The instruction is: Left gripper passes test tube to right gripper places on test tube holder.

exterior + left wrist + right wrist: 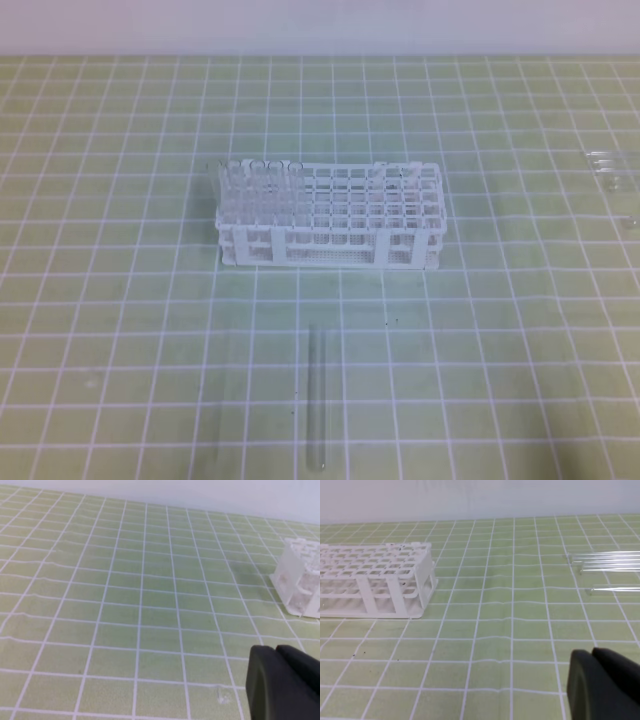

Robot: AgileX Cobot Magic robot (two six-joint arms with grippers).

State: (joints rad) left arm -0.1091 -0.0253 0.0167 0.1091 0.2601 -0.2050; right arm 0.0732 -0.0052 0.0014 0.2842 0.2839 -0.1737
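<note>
Exterior high view: the test tube [317, 398] lies flat on the gridded mat [100, 300], in front of the test tube holder [330, 215], ready for pickup. Both the left gripper [280, 652] and right gripper [595, 655] sit closed, empty, well away from it; spare tubes [610, 562] lie ahead of the right one.

Left gripper [286, 685] (closed) well away from test tube holder [300, 580].
</note>
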